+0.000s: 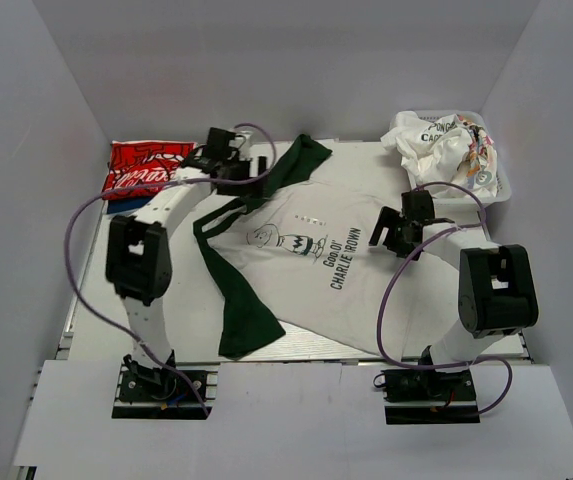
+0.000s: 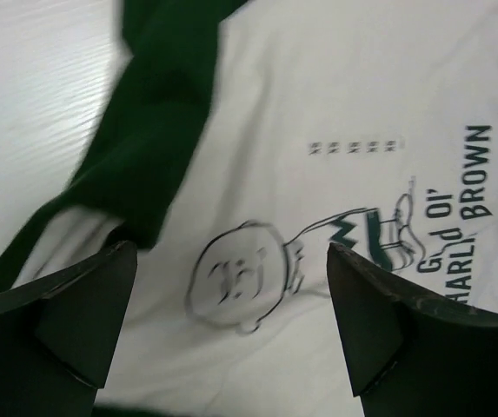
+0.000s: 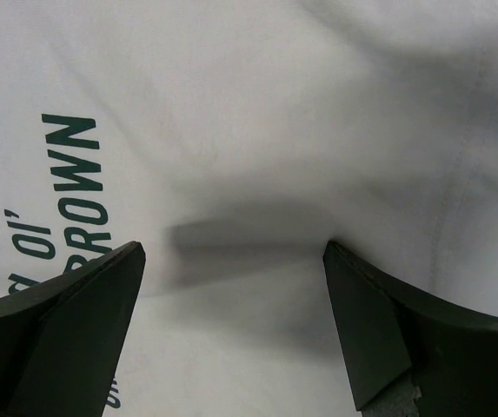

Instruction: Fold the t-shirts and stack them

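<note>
— Starting from the near edge, what do you count?

— Two arms, bolted side by side. Two tees lie loose on the table (image 1: 91, 300): one off-white with green sleeves and collar, one red.

— Where are they?

— The off-white tee (image 1: 246, 320) is nearest. Its green sleeves and collar form a long dark strip running from the near edge up the left side of the off-white tee (image 1: 306, 285) to the far edge. The off-white tee is spread flat in the middle, print up, reading "Good ol' Charlie Brown". The red tee (image 1: 146, 165) is neatly folded at the far left corner, well apart from the other.

— And the grippers?

— The left gripper (image 2: 227, 252) hangs over the far left part of the off-white tee, jaws wide, nothing between them. The right gripper (image 3: 231, 248) hangs over that tee's right side, also spread and holding nothing.

— Any containers?

— One white basket (image 1: 498, 190) at the far right corner. Crumpled white printed cloth (image 1: 436, 140) fills it. I cannot tell how many pieces.

— What do the wrist cameras add?

— The left wrist view shows the drawn figure and the green cloth along the off-white edge. The right wrist view shows only plain cloth and part of the lettering. Only the top view shows the red tee and the basket.
</note>
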